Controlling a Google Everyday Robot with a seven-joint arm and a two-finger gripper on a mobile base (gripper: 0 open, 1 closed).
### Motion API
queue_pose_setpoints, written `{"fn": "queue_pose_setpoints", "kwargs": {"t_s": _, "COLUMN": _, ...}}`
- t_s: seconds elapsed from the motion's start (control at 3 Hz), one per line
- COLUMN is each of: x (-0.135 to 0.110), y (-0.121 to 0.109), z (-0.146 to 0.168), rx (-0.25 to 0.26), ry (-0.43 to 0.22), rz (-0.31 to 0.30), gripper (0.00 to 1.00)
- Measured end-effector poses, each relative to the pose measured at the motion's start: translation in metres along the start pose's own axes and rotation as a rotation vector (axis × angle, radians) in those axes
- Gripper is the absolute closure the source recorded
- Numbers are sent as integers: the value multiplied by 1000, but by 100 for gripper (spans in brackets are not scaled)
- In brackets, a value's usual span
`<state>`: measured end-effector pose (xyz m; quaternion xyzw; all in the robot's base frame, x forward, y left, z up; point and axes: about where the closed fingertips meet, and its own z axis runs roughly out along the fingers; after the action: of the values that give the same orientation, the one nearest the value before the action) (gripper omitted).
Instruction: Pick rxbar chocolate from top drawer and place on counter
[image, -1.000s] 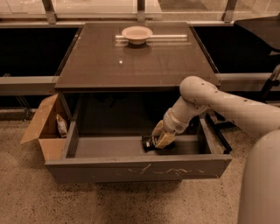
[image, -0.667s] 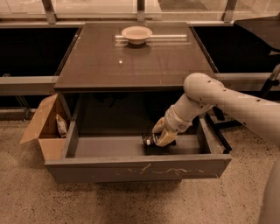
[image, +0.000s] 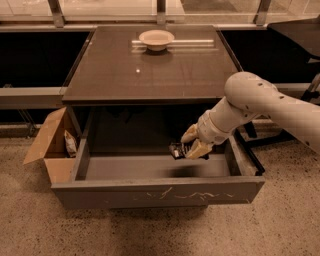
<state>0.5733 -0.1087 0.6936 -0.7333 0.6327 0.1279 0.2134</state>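
The gripper (image: 190, 148) hangs inside the open top drawer (image: 160, 193), over its right half and clear of the drawer floor, clenched on the rxbar chocolate (image: 175, 150); the bar sits between the tan fingers (image: 198, 150) and juts out from them toward the drawer's left side, held roughly level, with a soft shadow on the drawer floor below it; the bar is a small, flat, black rectangular wrapper, and any lettering on it cannot be read; the arm (image: 250, 97) behind the gripper is smooth, pale and rounded, reaching in from beyond the drawer's right wall; the drawer itself is wide, shallow and grey, matte inside, its front panel marked with white scratches right of centre; directly above and behind the drawer lies the counter (image: 150, 75), a broad dark brown top with a glossy, reflective surface and a thin edge; a pale round bowl (image: 156, 38) stands at the counter's far side, well away from the drawer; just beside the drawer's left wall stands an open brown cardboard box (image: 49, 145) with its flaps spread, and a light-coloured snack bag (image: 70, 143) with dark markings stands upright within it; the floor (image: 150, 232) in front of the drawer is speckled stone.
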Motion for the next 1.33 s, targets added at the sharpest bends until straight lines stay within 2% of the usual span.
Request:
{"fn": "queue_pose_setpoints", "kwargs": {"t_s": 0.33, "x": 0, "y": 0, "z": 0, "rx": 0, "ry": 0, "rz": -1, "gripper": 100}}
{"fn": "queue_pose_setpoints", "kwargs": {"t_s": 0.67, "x": -10, "y": -2, "z": -14, "rx": 0, "ry": 0, "rz": -46, "gripper": 100}}
{"fn": "queue_pose_setpoints", "kwargs": {"t_s": 1.0, "x": -27, "y": -4, "z": -47, "rx": 6, "ry": 28, "rz": -99, "gripper": 100}}
{"fn": "queue_pose_setpoints", "kwargs": {"t_s": 1.33, "x": -46, "y": -9, "z": -85, "rx": 43, "ry": 57, "rz": -143, "gripper": 100}}
